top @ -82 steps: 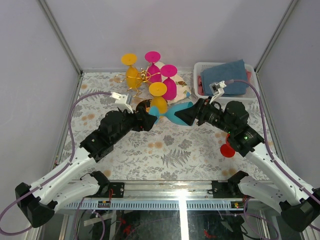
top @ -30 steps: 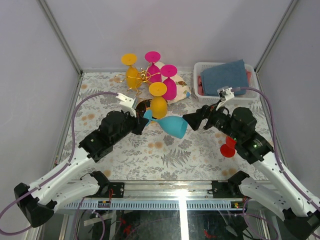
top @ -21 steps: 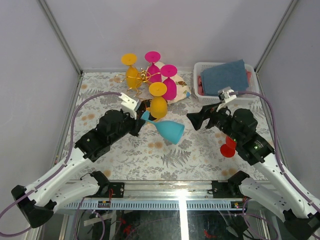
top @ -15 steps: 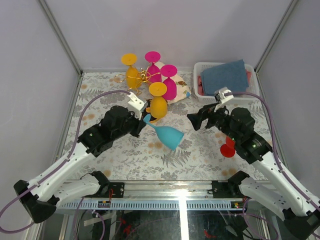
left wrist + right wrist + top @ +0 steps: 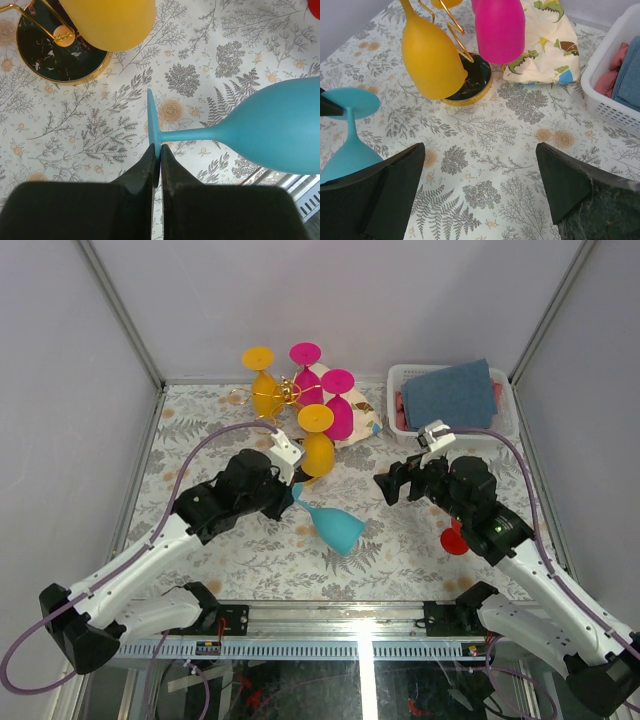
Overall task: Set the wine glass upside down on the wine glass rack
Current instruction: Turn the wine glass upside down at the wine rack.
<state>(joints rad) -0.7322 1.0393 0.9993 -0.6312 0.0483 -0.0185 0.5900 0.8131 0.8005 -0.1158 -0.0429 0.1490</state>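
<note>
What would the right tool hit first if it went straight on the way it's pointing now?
Most likely the yellow glass hanging low on the wine glass rack, just above its black base. The open right tool aims leftward at it. If it tilts down, the table comes first; depth is unclear.

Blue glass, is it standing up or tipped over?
Tipped sideways. The blue glass has its stem running sideways, not up, its foot pinched in the left tool, and its bowl sticking out to the side.
</note>
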